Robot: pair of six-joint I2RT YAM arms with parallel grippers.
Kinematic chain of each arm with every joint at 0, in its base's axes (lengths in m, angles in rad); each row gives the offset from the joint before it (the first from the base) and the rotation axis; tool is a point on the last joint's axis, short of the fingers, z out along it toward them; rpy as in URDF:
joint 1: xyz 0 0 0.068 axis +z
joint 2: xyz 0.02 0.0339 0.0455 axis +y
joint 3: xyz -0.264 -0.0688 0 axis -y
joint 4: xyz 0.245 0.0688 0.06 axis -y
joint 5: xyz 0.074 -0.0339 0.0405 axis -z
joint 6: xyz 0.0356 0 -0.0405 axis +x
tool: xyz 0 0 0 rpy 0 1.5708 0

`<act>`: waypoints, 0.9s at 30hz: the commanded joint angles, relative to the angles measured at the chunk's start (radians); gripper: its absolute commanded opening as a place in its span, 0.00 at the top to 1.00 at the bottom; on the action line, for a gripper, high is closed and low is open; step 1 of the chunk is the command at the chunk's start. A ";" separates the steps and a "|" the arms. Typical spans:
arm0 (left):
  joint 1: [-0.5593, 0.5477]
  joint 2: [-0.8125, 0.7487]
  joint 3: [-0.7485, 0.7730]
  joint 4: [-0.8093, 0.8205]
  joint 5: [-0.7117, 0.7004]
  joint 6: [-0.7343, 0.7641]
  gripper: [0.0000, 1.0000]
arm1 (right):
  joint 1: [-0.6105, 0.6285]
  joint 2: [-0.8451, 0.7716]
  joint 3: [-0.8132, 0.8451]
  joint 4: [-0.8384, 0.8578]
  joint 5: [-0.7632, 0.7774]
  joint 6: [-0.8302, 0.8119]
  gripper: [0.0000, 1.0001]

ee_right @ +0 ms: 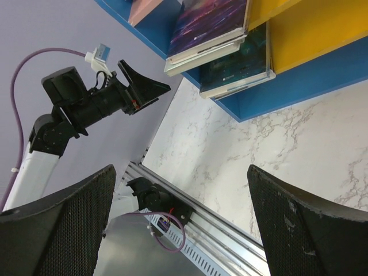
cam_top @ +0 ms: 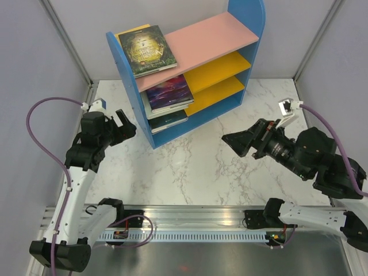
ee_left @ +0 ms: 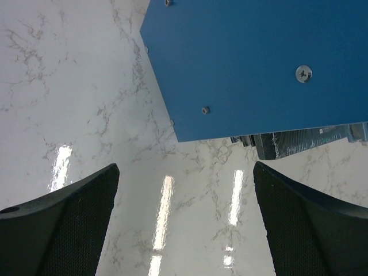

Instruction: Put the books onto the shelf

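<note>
Books (cam_top: 148, 50) lie on the shelf (cam_top: 214, 39) while left claw (cam_top: 127, 123) and right claw (cam_top: 234, 142) both gape empty.

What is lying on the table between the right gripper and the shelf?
Nothing. In the top external view, only bare marble table separates the open right gripper from the shelf.

Left pincer (cam_top: 124, 125) and right pincer (cam_top: 237, 144) gape wide, empty.
</note>
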 commanded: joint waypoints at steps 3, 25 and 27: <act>0.021 -0.030 -0.095 0.164 -0.092 0.001 0.00 | 0.001 -0.106 -0.075 0.065 0.074 -0.034 0.02; 0.248 0.232 -0.573 1.001 -0.114 0.236 0.00 | 0.001 -0.201 -0.218 0.068 0.160 0.046 0.02; 0.248 0.246 -0.622 1.135 -0.089 0.256 0.00 | 0.003 -0.207 -0.223 0.066 0.146 0.043 0.02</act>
